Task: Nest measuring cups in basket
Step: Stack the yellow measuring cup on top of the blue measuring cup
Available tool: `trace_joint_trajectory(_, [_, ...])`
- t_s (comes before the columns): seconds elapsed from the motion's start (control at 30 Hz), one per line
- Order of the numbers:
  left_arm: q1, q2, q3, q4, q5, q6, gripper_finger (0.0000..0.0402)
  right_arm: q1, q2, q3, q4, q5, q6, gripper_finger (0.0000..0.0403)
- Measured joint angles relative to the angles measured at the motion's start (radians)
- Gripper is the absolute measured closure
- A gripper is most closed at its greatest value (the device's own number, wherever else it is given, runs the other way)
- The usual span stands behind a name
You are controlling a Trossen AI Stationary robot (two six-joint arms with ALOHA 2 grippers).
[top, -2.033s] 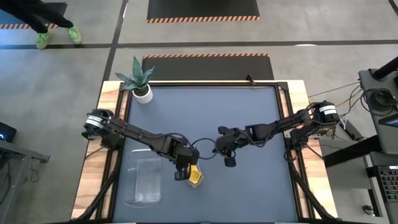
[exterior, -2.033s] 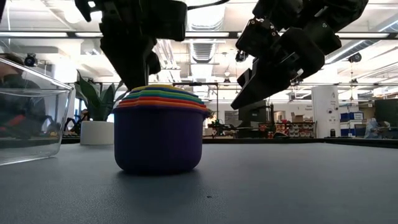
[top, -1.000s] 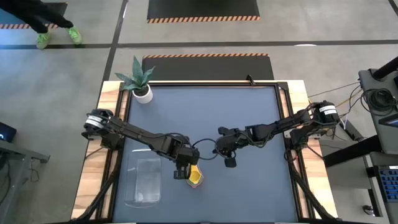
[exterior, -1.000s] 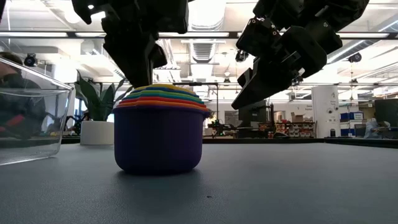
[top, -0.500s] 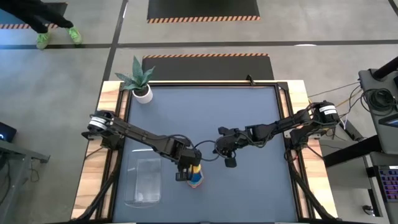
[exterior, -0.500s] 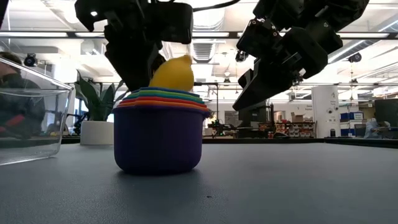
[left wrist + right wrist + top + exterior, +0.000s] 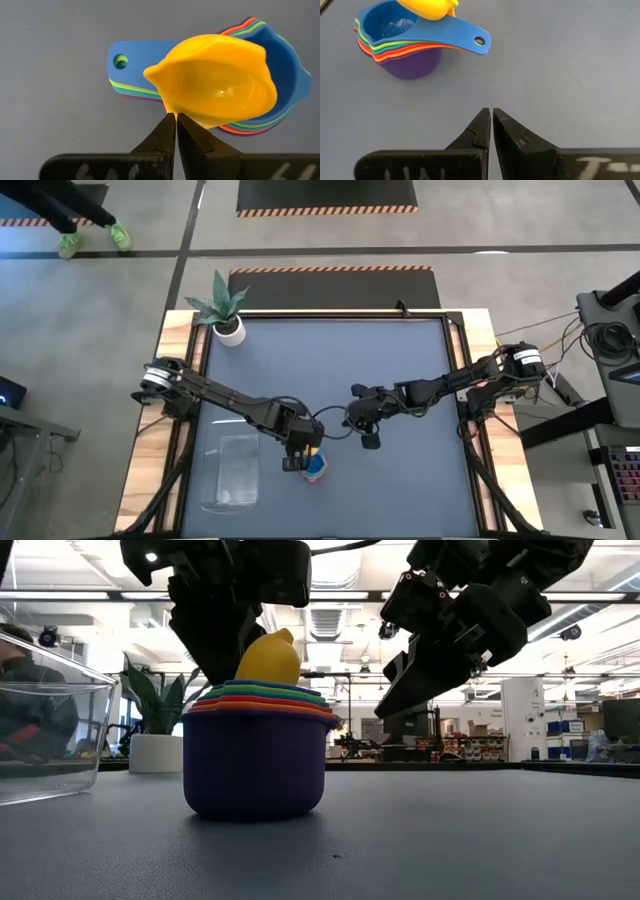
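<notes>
The measuring cups stand nested on the table: purple outermost, then orange, red, green and blue (image 7: 255,755), (image 7: 314,470). The yellow cup (image 7: 215,80) is tipped up over the blue cup (image 7: 287,70), in my left gripper (image 7: 171,116), which is shut on it. My right gripper (image 7: 491,112) is shut, holds nothing and hangs above the table right of the stack (image 7: 370,440). The clear basket (image 7: 232,472) sits on the table left of the stack. My left gripper pinches the yellow cup between its two fingers at the cup's edge (image 7: 167,106); the handle itself does not show. The fingers come from above, slanting. The cup is tilted, with its bowl (image 7: 268,658) raised over the stack. Whether it still touches the blue cup, I cannot tell.
A small white pot with a spiky plant (image 7: 225,310) stands at the table's far left corner. The basket's wall (image 7: 45,730) rises left of the stack. Bare table lies right of and nearer than the stack. A person's feet show on the floor beyond the table.
The yellow cup lay nested in the top of the stack a second ago. My left gripper has raised and tipped it, so its bowl now stands up above the blue cup. The rest of the stack has stayed put.
</notes>
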Motion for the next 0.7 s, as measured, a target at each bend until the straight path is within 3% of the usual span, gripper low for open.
trace_joint_trajectory(0.23, [0.000,-0.001,0.002,-0.009,0.000,0.003,0.0402,0.000,0.000,0.000,0.000,0.000,0.002,0.0394])
trace_joint_trajectory(0.7, [-0.028,-0.002,0.170,-0.292,-0.113,0.086,0.0402,0.000,0.000,0.000,0.000,0.000,0.002,0.0394])
